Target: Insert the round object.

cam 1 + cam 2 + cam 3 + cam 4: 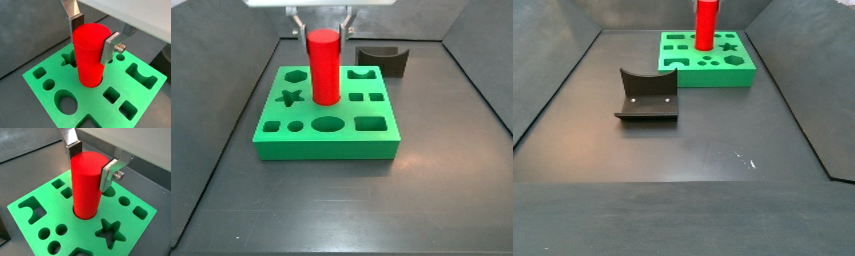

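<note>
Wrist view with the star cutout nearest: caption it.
Gripper flanks red cylinder standing in green block's centre hole.

Smooth glossy red cylinder [91, 55], matt green plastic block [325, 140], gripper [93, 35] over it with bare-metal jaws.

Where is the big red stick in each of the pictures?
Wrist view: the round object stands in the middle, between the claw's fingers.
Wrist view: the round object is in the middle again.
Side view: it stands upper middle, under the claw.
Side view: it is at the top, right of middle.
Shared landmark: the green block, which it stands in.
</note>
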